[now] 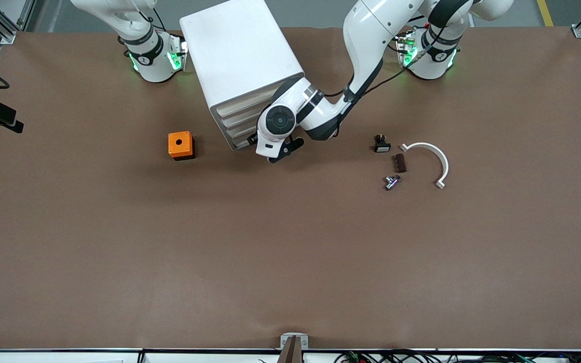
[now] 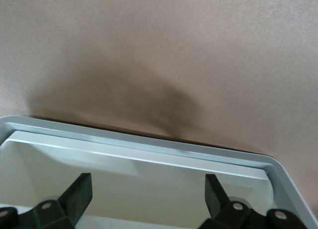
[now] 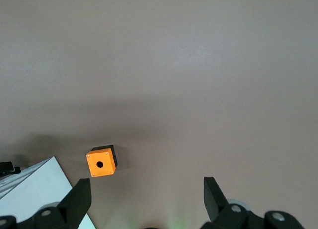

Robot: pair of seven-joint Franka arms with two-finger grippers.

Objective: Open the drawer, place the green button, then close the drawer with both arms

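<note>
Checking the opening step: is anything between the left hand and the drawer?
Nothing visible. The open left hand is at the drawer front; the orange box sits toward the right arm's end. Right hand waits, open.

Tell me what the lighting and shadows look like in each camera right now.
Front view: even light, soft shadow by the orange box. Left wrist view: broad dark shadow on the table past the drawer rim, open left gripper above it. Right wrist view: faint shadow band, open right gripper sharp.
</note>
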